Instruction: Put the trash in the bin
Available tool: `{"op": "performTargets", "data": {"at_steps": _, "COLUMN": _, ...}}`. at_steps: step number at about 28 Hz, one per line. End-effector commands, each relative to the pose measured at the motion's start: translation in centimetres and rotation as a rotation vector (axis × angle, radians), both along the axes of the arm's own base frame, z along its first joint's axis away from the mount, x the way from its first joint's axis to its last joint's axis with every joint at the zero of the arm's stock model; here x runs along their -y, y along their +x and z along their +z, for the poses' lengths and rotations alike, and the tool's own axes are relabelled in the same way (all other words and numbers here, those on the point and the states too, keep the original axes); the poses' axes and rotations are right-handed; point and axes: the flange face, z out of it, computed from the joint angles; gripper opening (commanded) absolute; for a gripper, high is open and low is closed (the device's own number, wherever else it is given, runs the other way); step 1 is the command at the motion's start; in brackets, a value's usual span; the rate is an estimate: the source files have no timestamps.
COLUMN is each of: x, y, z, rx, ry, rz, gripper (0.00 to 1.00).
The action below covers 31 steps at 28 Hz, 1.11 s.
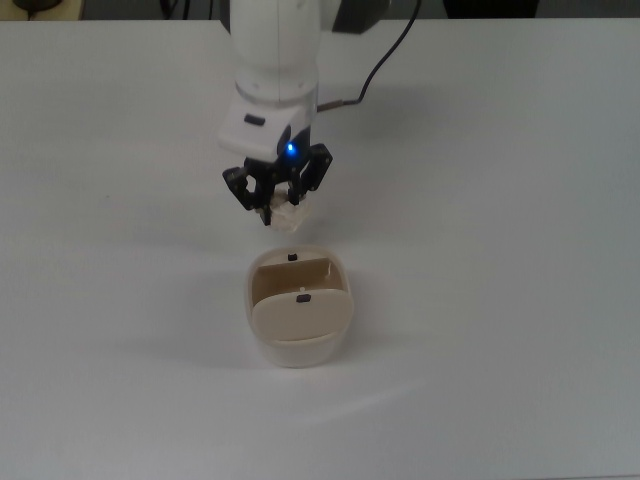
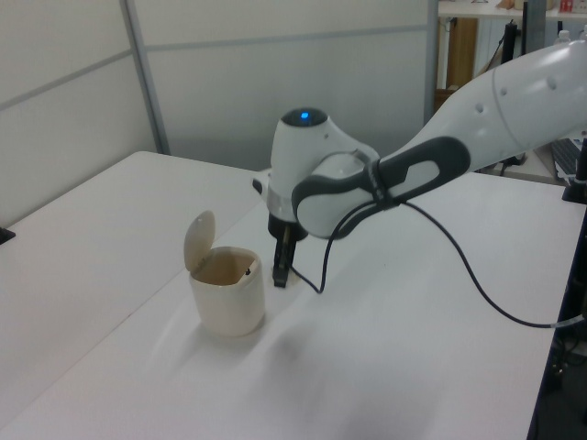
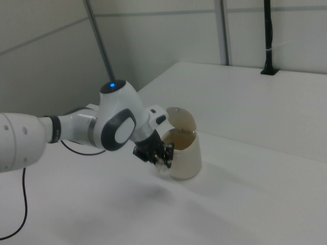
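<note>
The Panda arm's gripper (image 1: 279, 208) is closed on the crumpled off-white paper wad (image 1: 284, 214), holding it clear of the white table (image 1: 500, 250). In the top view the wad sits at 12 o'clock from the cream oval bin (image 1: 299, 310), just beside its rim but not over the opening. The bin's flap lid (image 2: 198, 240) is tilted up, showing the tan interior. In the right view the wad (image 3: 163, 164) hangs at the bin's (image 3: 185, 154) 9 o'clock side.
</note>
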Motion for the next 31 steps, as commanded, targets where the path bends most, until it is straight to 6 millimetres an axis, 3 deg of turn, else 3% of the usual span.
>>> {"op": "performTargets", "data": {"at_steps": 1, "x": 0.4, "y": 0.2, "z": 4.4, "rx": 0.070, "ry": 0.025, "rz": -0.047, "gripper": 0.39}}
{"op": "performTargets", "data": {"at_steps": 5, "x": 0.1, "y": 1.5, "z": 6.5, "rx": 0.137, "ry": 0.078, "rz": -0.121, "gripper": 0.38}}
{"op": "performTargets", "data": {"at_steps": 14, "x": -0.9, "y": 3.7, "z": 5.7, "rx": 0.319, "ry": 0.162, "rz": -0.177, "gripper": 0.41}}
{"op": "performTargets", "data": {"at_steps": 19, "x": -1.1, "y": 4.4, "z": 4.5, "rx": 0.360, "ry": 0.188, "rz": -0.228, "gripper": 0.98}}
{"op": "performTargets", "data": {"at_steps": 27, "x": -1.6, "y": 4.0, "z": 5.2, "rx": 0.337, "ry": 0.202, "rz": -0.257, "gripper": 1.00}}
{"op": "performTargets", "data": {"at_steps": 31, "x": -1.0, "y": 2.6, "z": 6.3, "rx": 0.213, "ry": 0.186, "rz": -0.290, "gripper": 1.00}}
